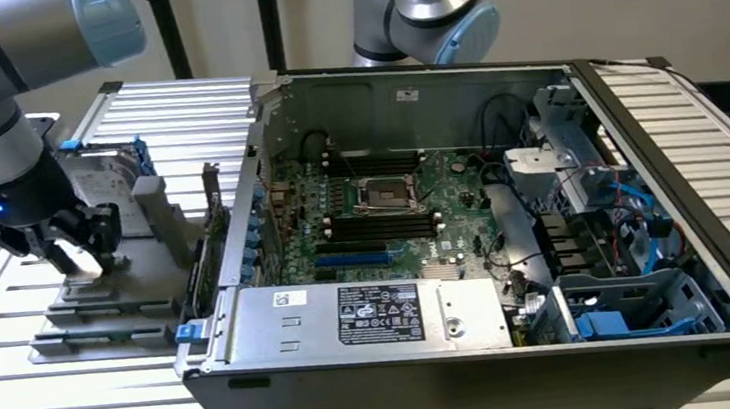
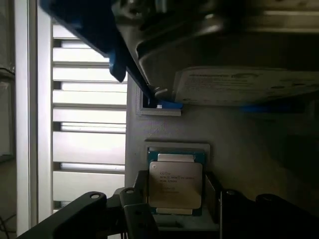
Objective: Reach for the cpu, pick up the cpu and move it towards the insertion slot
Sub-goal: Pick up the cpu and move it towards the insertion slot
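Tool holds the cpu over the grey holder near the edge of the worktop at the exterior view's left, with one finger on each side.

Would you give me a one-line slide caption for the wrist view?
Hand at the silver-grey square cpu, held just above its grey holder beside a silver hard drive with blue bracket.

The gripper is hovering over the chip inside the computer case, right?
No. The gripper is over the chip, but outside the computer case, above a grey holder on the slatted table; the exterior view shows it.
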{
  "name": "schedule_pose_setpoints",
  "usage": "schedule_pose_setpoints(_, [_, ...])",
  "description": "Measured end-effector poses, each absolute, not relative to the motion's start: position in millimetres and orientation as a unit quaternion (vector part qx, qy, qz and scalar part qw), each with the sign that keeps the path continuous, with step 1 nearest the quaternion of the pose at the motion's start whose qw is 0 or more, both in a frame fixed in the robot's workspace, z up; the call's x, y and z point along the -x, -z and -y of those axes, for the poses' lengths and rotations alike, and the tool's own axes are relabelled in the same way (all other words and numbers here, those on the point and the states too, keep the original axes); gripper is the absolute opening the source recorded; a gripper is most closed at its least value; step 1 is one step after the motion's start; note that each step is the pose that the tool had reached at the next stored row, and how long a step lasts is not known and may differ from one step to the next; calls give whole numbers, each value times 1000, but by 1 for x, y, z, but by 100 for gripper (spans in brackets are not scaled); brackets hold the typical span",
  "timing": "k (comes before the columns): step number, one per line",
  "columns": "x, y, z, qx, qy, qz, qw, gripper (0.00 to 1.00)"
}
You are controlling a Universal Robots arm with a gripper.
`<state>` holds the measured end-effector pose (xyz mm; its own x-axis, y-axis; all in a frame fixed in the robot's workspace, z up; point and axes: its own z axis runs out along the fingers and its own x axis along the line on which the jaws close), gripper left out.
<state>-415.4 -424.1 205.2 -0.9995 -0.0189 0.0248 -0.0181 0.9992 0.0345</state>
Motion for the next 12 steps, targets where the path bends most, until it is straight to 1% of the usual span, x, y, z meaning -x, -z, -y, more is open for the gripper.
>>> schedule_pose_setpoints(12, [410, -260, 424, -9, 17, 1000, 13, 54])
